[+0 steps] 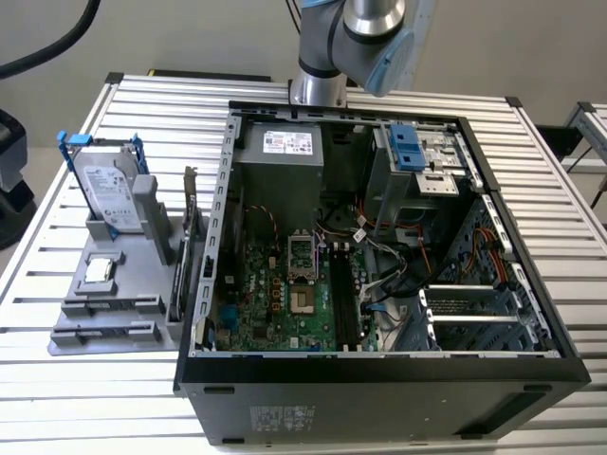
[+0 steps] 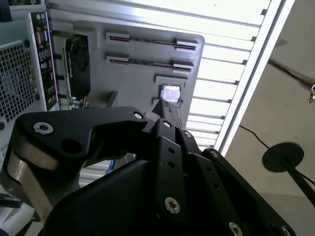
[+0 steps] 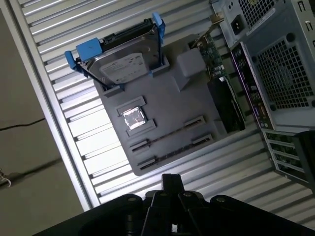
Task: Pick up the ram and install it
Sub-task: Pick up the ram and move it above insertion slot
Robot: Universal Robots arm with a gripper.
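Note:
The ram shows edge-on as a narrow dark strip (image 3: 173,151) in a slot of the grey holder (image 3: 167,98), at its end away from the hard drive. The exterior view has it (image 1: 106,329) at the holder's (image 1: 128,284) near end, at that view's left. In the second wrist view the strip (image 2: 150,63) lies beyond my gripper (image 2: 160,105). The black gripper (image 3: 170,179) hangs well above the holder and the table, shut, with nothing in it. It touches no part.
An open computer case (image 1: 228,237) stands to the right of the holder, its motherboard (image 1: 285,294) exposed. The holder also carries a hard drive in a blue frame (image 3: 123,64), a square chip (image 3: 133,118) and an expansion card (image 3: 221,83). The slatted metal table (image 1: 57,398) lies beneath.

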